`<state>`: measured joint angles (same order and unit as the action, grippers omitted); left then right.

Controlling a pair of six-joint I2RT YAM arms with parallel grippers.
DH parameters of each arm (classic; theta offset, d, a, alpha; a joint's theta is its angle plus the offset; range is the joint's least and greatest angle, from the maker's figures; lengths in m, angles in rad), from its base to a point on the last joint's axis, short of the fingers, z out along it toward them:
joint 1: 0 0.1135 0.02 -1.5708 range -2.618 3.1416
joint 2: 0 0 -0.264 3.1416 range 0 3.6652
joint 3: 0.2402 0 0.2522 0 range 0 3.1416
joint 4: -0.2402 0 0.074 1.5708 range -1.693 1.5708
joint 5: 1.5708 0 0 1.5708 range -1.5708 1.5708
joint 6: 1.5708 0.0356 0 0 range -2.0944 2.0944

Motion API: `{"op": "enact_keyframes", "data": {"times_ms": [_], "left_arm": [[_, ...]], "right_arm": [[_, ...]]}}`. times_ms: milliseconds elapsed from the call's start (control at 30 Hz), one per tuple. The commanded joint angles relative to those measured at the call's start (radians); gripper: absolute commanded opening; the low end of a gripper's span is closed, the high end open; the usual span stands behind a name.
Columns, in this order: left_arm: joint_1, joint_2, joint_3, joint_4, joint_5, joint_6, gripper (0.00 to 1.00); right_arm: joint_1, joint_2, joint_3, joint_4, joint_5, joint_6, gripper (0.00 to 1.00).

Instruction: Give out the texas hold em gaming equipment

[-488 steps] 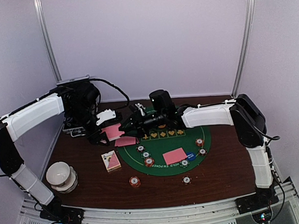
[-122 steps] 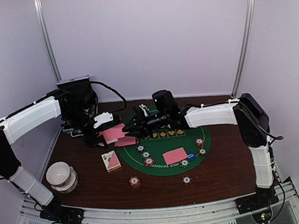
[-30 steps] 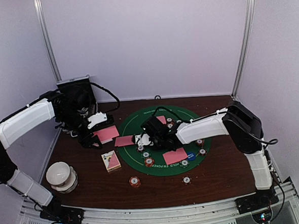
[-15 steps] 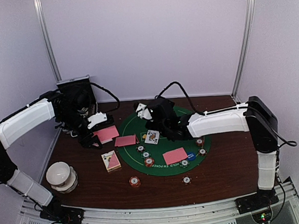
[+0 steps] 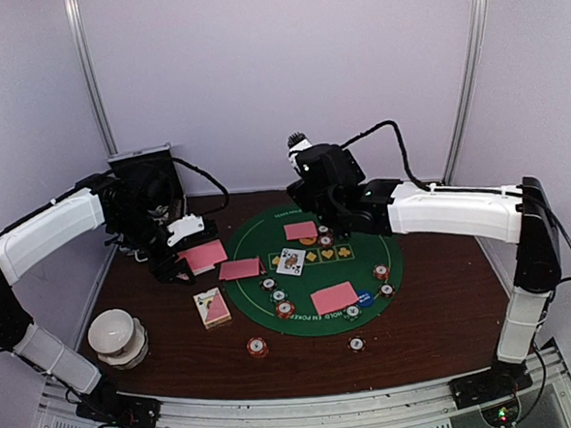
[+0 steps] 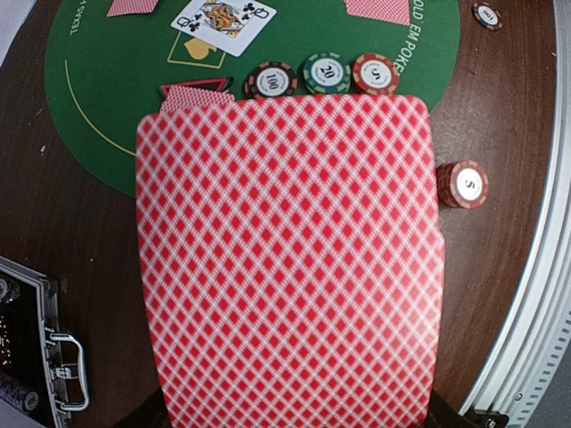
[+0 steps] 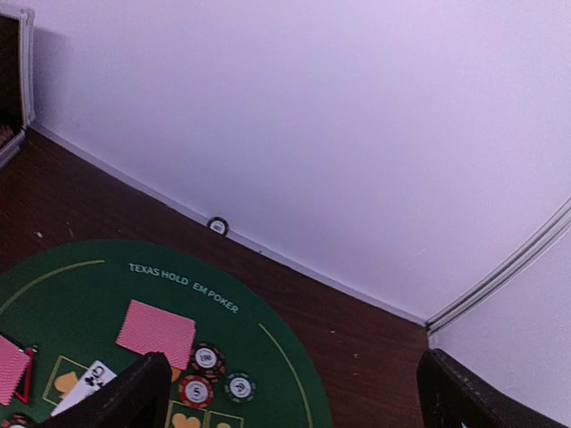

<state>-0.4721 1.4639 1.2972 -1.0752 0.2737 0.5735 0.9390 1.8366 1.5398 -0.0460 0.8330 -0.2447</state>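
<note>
Top external, left claw (image 5: 179, 267): clamped on the deck (image 5: 203, 255), over the bench (image 5: 438, 331) just left of the mat (image 5: 258, 237).
Top external, dealt cards: a side card (image 5: 238, 268) lies face down on the mat's left rim, with a face-up card (image 5: 289, 261) just beside it. A far card (image 5: 300, 231) and near cards (image 5: 333, 297) are also face down.
Top external, chips: a chip row (image 5: 279, 296) sits on the mat's left part, more chips on its right, and two off the mat in front.
Left wrist, deck: it fills the view, pink back up and flat, with the chip row just past its front edge. The claw's fingers are hidden under it.
Right wrist, right claw (image 7: 290, 361): jaws wide apart with nothing between them, high over the mat's far side and facing the wall. The far card and three chips lie below.
Handling: the cards look thin, light, slick and bendy, so the top one should slide off easily and two may come together.
Hold: probably best to pinch one card by an overhanging edge. The chips are stiff and best taken by the rim.
</note>
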Motion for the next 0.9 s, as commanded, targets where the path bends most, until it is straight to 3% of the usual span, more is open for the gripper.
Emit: {"op": "enact_keyframes", "data": {"times_ms": [0,167,333,533,700,867], "left_arm": [[0.009,-0.022,0.021,0.0,0.023,0.001,0.0],[0.009,-0.006,0.032,0.001,0.026,0.002,0.0],[0.009,0.006,0.043,0.001,0.035,0.0,0.0],[0.009,0.012,0.043,0.001,0.031,0.003,0.0],[0.009,0.009,0.038,0.001,0.03,0.006,0.0],[0.009,0.01,0.037,0.001,0.033,0.007,0.0]], "right_arm": [[-0.086,-0.124,0.054,-0.309,-0.272,0.428,1.0],[-0.196,-0.164,0.047,-0.412,-0.634,0.642,0.99],[-0.238,-0.123,0.079,-0.485,-0.944,0.751,0.99],[-0.242,-0.056,0.056,-0.419,-1.276,0.933,0.99],[-0.234,0.01,0.044,-0.304,-1.476,1.083,0.98],[-0.198,0.071,0.074,-0.243,-1.578,1.166,0.98]]}}
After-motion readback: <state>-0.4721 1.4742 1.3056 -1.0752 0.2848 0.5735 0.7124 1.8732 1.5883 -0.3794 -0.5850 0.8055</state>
